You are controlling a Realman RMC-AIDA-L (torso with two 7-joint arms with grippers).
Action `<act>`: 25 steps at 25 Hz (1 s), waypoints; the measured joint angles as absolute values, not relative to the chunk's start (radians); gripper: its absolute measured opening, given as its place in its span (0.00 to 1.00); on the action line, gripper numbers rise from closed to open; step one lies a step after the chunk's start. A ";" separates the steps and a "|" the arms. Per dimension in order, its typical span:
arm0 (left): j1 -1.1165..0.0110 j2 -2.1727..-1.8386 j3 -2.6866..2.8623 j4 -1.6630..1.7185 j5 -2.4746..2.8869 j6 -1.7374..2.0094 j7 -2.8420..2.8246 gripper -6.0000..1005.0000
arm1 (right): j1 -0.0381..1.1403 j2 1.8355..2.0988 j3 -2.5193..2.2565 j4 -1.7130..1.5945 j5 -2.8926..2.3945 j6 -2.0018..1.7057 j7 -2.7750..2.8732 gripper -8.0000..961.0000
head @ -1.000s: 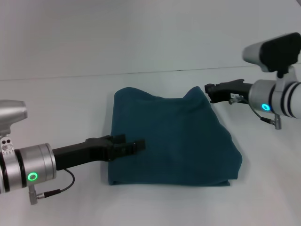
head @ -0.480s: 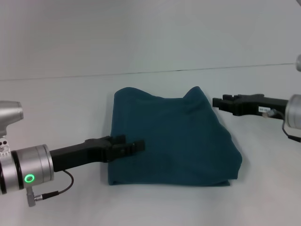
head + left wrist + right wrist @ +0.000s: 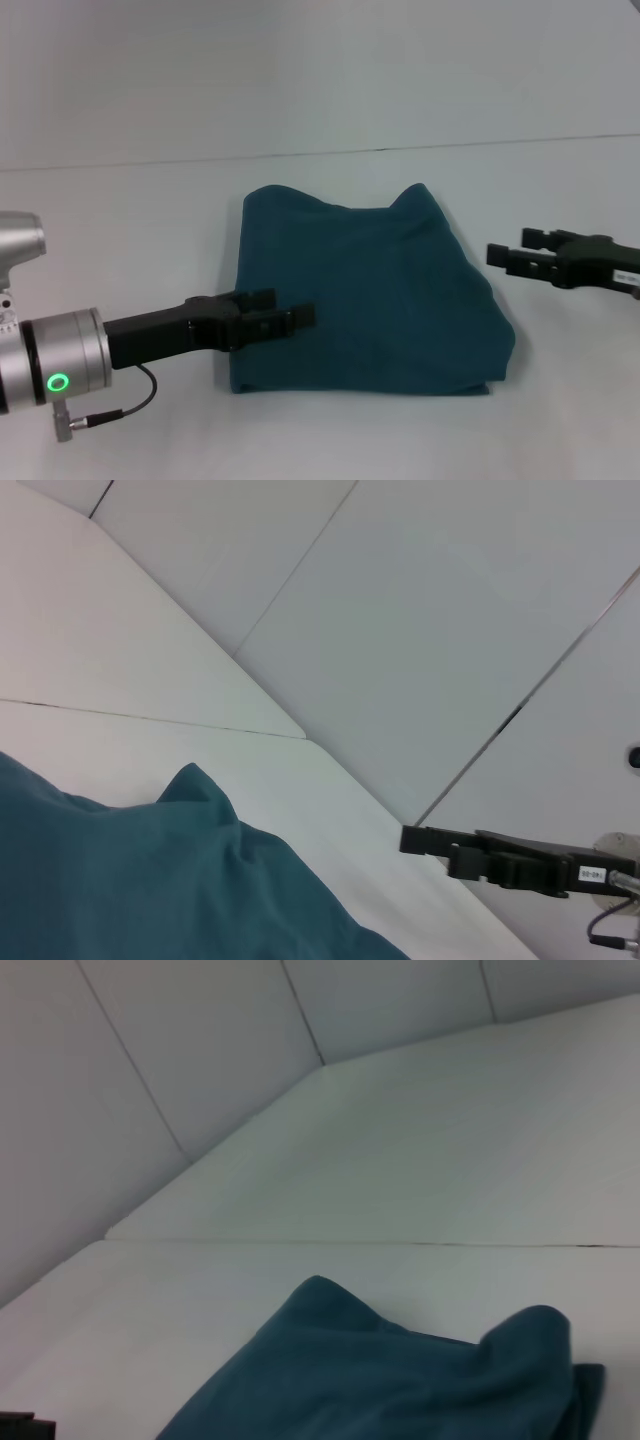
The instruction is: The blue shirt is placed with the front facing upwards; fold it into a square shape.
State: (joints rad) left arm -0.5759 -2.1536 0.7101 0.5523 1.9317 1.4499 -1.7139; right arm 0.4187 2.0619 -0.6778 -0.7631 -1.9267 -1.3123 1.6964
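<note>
Change: since the earlier frames the right hand [image 3: 505, 256] has been drawn away from the shirt's far right corner, lower and farther right, while the left hand [image 3: 300, 317] has barely shifted.
Shirt: the blue shirt [image 3: 365, 290] lies folded into a rough square on the white bench [image 3: 130, 230] — no lettering is shown, and two far corners stand up slightly.
Left hand: held over the shirt's left edge; its fingers are apart.
Right hand: held clear of the shirt, just off its right side — nothing is gripped, and its fingers are apart.
</note>
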 joint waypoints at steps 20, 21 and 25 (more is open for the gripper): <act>-0.540 -2.162 0.741 0.556 1.959 1.525 -1.541 0.93 | 0.352 2.069 -0.645 -0.753 -2.005 -1.504 1.447 0.94; -0.540 -2.163 0.744 0.552 1.959 1.525 -1.517 0.93 | 0.360 2.070 -0.646 -0.753 -2.015 -1.507 1.443 0.94; -0.540 -2.164 0.742 0.541 1.956 1.504 -1.449 0.93 | 0.388 2.071 -0.646 -0.757 -2.034 -1.498 1.427 0.94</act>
State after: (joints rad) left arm -0.5398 -2.1637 0.7422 0.5412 1.9561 1.5042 -1.4493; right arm 0.3878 2.0713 -0.6464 -0.7567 -2.0343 -1.4976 1.4272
